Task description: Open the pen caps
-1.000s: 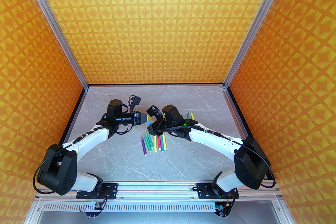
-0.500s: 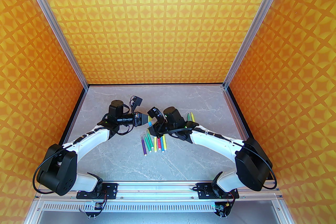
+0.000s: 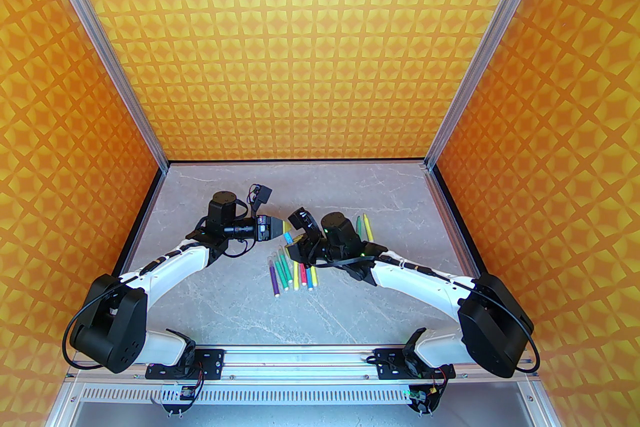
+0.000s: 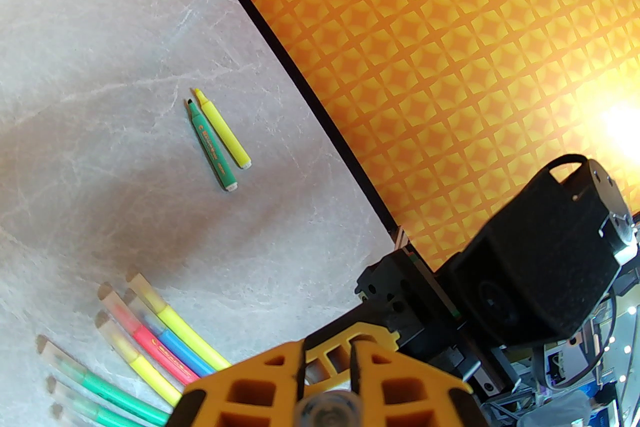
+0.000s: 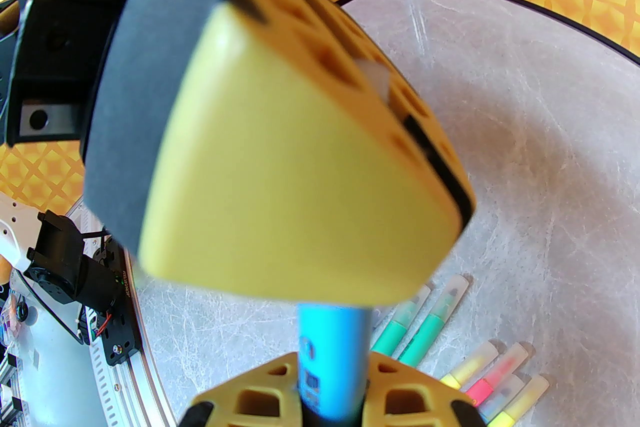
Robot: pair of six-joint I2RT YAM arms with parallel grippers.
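Your left gripper [image 3: 280,230] is clamped on the clear cap [image 4: 327,410] of the blue pen [image 5: 332,325]; your right gripper [image 5: 334,367] pinches the barrel. From above, the cap lies at 11 o'clock from it, along the pen's axis.

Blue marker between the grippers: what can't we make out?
- Right wrist: the blue marker leaves the right gripper and enters the left gripper, whose blurred body hides its far end; whether the cap is seated or loose, cannot tell.
- Left wrist: the pen cap shows end-on, cut by the bottom edge.
- Top: the marker is too small; the right arm covers part of the capped markers.
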